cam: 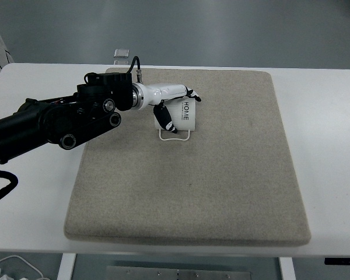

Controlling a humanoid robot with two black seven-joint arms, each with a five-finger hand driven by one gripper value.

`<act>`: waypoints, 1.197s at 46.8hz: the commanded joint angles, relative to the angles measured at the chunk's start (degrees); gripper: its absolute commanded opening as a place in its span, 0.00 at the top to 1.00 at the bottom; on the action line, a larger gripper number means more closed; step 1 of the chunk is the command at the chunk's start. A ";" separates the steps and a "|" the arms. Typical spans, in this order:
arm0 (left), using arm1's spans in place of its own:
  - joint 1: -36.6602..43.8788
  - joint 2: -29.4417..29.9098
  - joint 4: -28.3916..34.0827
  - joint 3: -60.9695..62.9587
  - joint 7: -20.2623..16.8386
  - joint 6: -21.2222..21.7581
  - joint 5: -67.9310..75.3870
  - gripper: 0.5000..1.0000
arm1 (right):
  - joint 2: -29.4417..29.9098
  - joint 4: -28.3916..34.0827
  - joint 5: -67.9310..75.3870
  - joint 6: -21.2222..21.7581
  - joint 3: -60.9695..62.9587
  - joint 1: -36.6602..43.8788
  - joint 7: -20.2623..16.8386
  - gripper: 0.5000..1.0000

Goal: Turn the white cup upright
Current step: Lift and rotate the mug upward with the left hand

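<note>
A white cup [184,116] with dark lettering lies on its side on the beige mat [221,175], in the mat's upper left part. Its handle [175,135] points toward the near edge. My left hand [175,108] reaches in from the left over the cup, with the thumb [165,118] on the near side and the other fingers [192,93] over the far side. The fingers wrap around the cup body. The right arm does not show.
The mat lies on a white table [326,146]. A small grey object [122,55] sits at the table's far edge, behind the left arm. Cables [6,268] hang below the near left corner.
</note>
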 commanded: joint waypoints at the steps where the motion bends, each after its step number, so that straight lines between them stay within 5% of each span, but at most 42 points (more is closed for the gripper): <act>1: 0.00 0.02 0.01 0.00 0.01 -0.07 0.01 0.98 | 0.00 0.00 0.01 0.00 0.00 0.01 0.00 0.14; 17: 0.00 0.02 -0.08 -1.67 -2.01 0.45 -3.58 1.00 | 0.00 0.00 0.01 0.00 0.00 0.01 0.00 0.14; 26: 0.00 0.64 0.28 -1.41 -9.48 3.18 -19.93 1.00 | 0.00 0.00 0.01 0.00 0.00 0.01 0.00 0.14; 35: 0.26 0.90 1.68 -2.37 -12.73 3.71 -22.13 1.00 | 0.00 0.00 0.01 0.00 0.00 0.01 0.00 0.14; 44: 2.19 0.90 2.47 -2.29 -22.66 3.53 -31.35 1.00 | 0.00 0.00 0.01 0.00 0.00 0.01 0.00 0.14; 56: 4.92 2.13 2.82 -2.46 -29.34 2.83 -38.04 1.00 | 0.00 0.00 0.01 0.00 0.00 0.01 0.00 0.14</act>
